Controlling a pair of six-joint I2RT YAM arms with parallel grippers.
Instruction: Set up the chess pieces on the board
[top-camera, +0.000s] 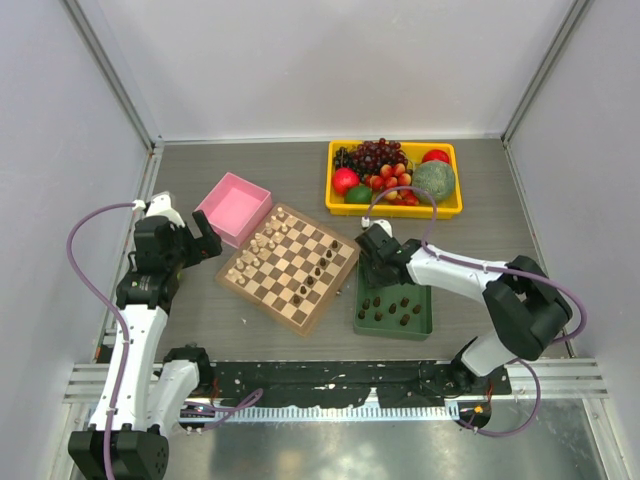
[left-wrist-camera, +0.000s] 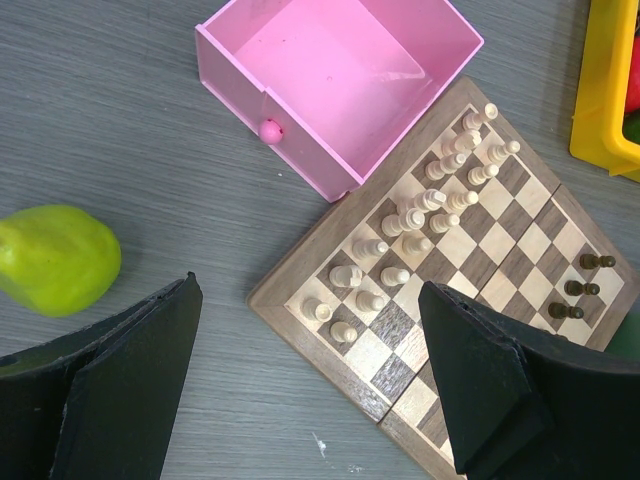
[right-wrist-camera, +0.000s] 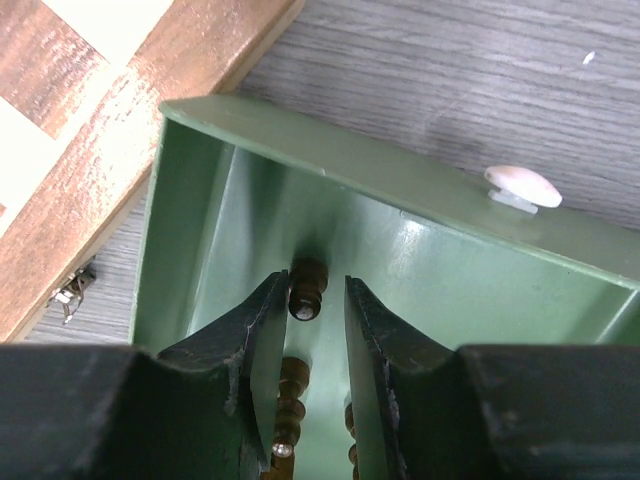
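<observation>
**Right gripper astride 1 dark piece in the tray**

The chess pieces (top-camera: 392, 306) look tiny, light, hard and smooth, so I expect them to tip or slip easily. I'd pinch this dark piece (right-wrist-camera: 307, 292) just below its head. It stands in the green tray (right-wrist-camera: 400, 190) just beside the board (left-wrist-camera: 500, 240), at the tray corner nearest the board. My right gripper (right-wrist-camera: 312, 288) points down astride it, jaws narrow. Whether they clench it I cannot tell. My left gripper (left-wrist-camera: 310, 290) hangs spread wide above the board's left corner.
</observation>
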